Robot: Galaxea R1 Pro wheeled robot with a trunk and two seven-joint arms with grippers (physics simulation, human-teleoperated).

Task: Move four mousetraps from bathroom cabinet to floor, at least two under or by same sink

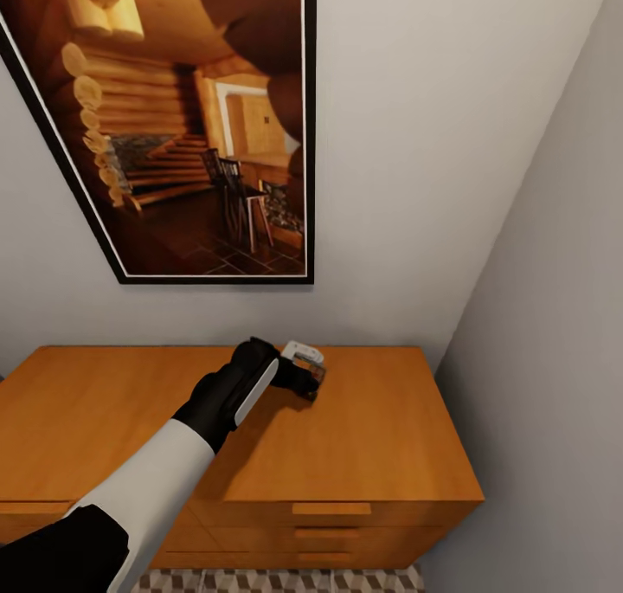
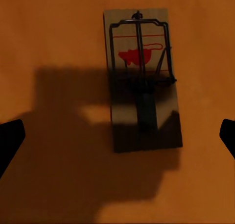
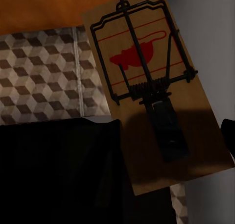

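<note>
On the cabinet (image 1: 372, 437) top, a mousetrap (image 2: 143, 79) lies lengthwise between the left gripper's (image 2: 117, 136) wide-open fingers, untouched.

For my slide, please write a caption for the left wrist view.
Left gripper hovers with open jaws above a mousetrap lying flat on the orange-brown cabinet top.

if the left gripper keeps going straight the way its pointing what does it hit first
Most likely the mousetrap lying flat on the cabinet top: it sits between the open left gripper's fingertips, straight ahead. Depth is unclear.
</note>
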